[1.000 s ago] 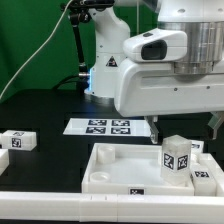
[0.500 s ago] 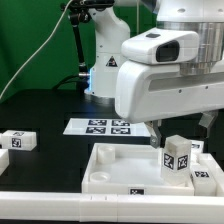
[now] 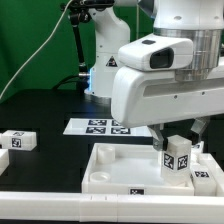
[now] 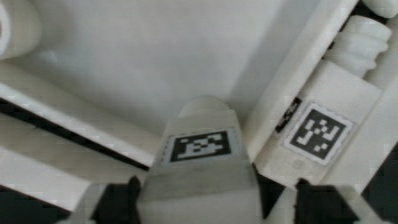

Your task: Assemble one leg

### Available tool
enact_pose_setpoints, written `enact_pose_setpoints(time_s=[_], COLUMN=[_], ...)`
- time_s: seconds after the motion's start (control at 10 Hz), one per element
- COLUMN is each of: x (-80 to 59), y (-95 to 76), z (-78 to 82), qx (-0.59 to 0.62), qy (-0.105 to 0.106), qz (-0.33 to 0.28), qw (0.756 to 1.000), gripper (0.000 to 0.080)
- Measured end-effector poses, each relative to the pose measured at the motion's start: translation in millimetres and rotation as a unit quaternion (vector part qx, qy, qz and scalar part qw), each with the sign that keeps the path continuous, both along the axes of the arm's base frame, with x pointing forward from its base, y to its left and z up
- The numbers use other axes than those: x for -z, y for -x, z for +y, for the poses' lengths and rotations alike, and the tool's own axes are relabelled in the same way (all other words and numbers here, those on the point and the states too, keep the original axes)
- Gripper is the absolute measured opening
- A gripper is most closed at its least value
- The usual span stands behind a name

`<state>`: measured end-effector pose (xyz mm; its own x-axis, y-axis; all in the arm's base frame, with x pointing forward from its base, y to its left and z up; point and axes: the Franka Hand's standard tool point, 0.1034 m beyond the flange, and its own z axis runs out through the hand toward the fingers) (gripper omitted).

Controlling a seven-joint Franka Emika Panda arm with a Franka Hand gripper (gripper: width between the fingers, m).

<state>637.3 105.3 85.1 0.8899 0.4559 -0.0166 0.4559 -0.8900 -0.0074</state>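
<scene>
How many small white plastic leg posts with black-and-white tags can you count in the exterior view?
4: one small white plastic post upright in the panel under the end effector, one low beside it, one behind it, one on the table at the exterior view's left. Others may be hidden.

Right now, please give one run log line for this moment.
step: assemble leg | gripper: open, astride upright leg | leg: standing in panel corner | grasp: not closed
</scene>
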Motion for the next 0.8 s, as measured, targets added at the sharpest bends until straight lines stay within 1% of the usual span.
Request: enact_pose_setpoints(time_s=[0.4, 0.6, 0.8], x=[0.0, 0.1, 0.5], y=[0.0, 0.2, 0.0], z=[-0.1, 0.3, 0.4], qx=[0.020, 0.102, 0.222], qy=[0.000, 0.001, -0.002], qz=[0.000, 0.000, -0.002], qw=[1.000, 0.995, 0.975], gripper=[0.0282, 0.0282, 0.0282])
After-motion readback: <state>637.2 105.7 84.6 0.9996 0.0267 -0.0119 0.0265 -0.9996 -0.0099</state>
